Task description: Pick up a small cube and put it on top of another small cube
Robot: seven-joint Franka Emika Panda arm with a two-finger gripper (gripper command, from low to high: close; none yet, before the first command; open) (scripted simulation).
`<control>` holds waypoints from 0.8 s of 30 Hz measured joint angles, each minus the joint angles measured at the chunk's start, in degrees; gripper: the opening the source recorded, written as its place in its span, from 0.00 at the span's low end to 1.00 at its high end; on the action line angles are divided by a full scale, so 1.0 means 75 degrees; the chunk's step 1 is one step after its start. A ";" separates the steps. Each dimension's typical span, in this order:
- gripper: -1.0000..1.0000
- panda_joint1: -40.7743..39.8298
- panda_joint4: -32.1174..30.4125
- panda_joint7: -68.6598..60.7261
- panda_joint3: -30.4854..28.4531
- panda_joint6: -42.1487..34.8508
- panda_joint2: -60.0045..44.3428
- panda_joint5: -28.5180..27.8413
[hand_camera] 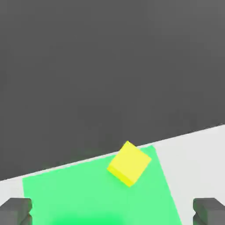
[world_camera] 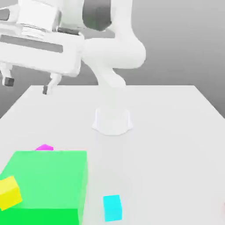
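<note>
No small cube is stacked on another yet. Near the table's [world_camera: 176,132] front edge sit the yellow cube [world_camera: 9,192], big green block [world_camera: 46,184] and cyan cube [world_camera: 112,207]; the pink small cube [world_camera: 44,147] lies behind the block, untouched. Farther back, the gripper [world_camera: 26,85] hangs high, jaws spread wide and empty.

green block [world_camera: 46,184] walls off magenta cube [world_camera: 44,147], table [world_camera: 167,132] beyond open

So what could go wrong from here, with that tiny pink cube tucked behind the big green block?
The magenta cube peeks out from behind the big green block, so the open gripper might bump the block while reaching for it. The yellow cube and cyan cube lie nearby; it could grab the wrong one.
</note>
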State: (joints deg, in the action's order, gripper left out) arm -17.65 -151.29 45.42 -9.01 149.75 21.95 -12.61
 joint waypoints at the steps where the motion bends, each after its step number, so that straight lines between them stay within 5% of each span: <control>1: 0.50 -0.0116 -0.0147 -0.0036 -0.0120 0.0137 -0.0177 -0.0053; 10: 0.50 -0.0939 -0.1493 -0.0765 -0.1333 0.1438 -0.1760 0.0027; 15: 0.50 -0.1049 -0.2152 -0.1936 -0.1861 0.2210 -0.2676 0.1243; 21: 0.50 -0.2053 -0.1919 -0.3617 -0.0273 0.3230 -0.4041 0.3629; 24: 0.50 -0.3009 -0.1789 -0.4045 0.0785 0.3780 -0.4708 0.4133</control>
State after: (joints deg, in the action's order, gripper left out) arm -40.22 -164.71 15.08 -3.12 178.10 -13.36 18.39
